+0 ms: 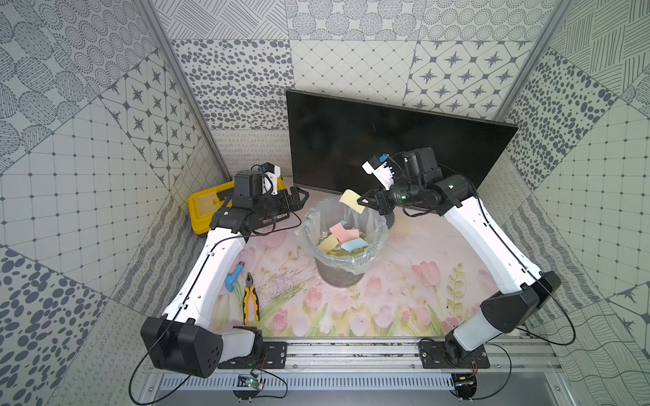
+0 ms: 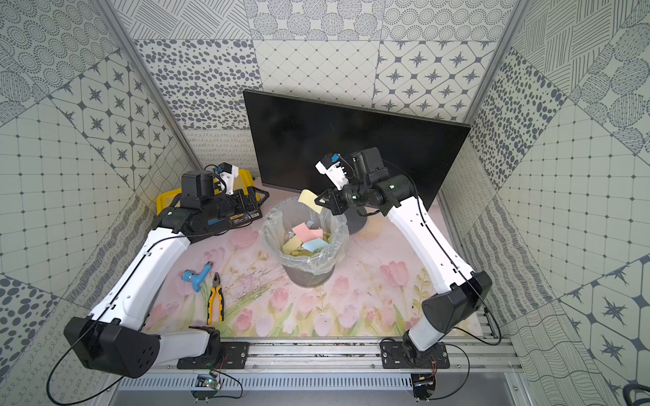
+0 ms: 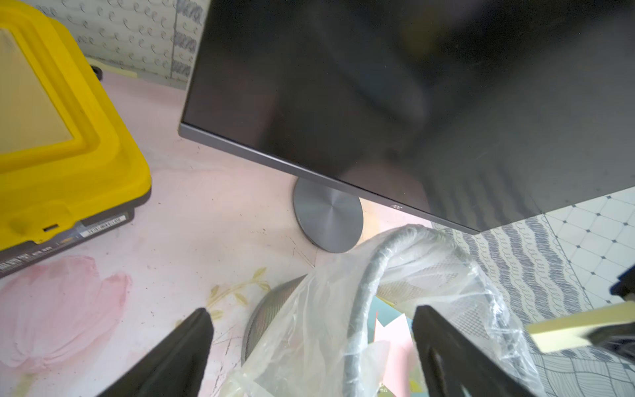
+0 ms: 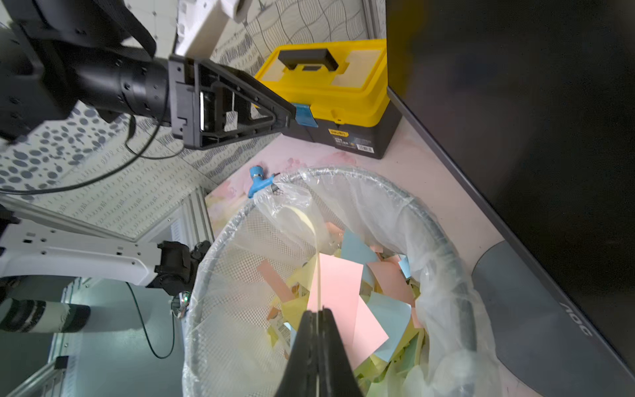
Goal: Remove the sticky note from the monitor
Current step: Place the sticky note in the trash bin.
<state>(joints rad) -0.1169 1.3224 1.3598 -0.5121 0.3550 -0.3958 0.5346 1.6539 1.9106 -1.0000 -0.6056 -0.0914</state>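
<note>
Both top views: right claw (image 1: pixel 363 204) pinched yellow sticky note (image 1: pixel 351 200) above lined bin (image 1: pixel 337 277); left claw (image 3: pixel 311 326) spread, near monitor (image 1: pixel 387 140) at surface's far edge.

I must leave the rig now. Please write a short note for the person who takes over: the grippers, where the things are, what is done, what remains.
Left gripper: open, empty, beside the bin.
Right gripper: shut on a yellow note, held above the bin's opening.
Monitor: no note shows on the visible screen; a part is hidden behind the right arm.
Done: the note is off the monitor.
Left: probably open the right gripper so the note drops in with the other notes, then check the hidden part of the screen.
</note>
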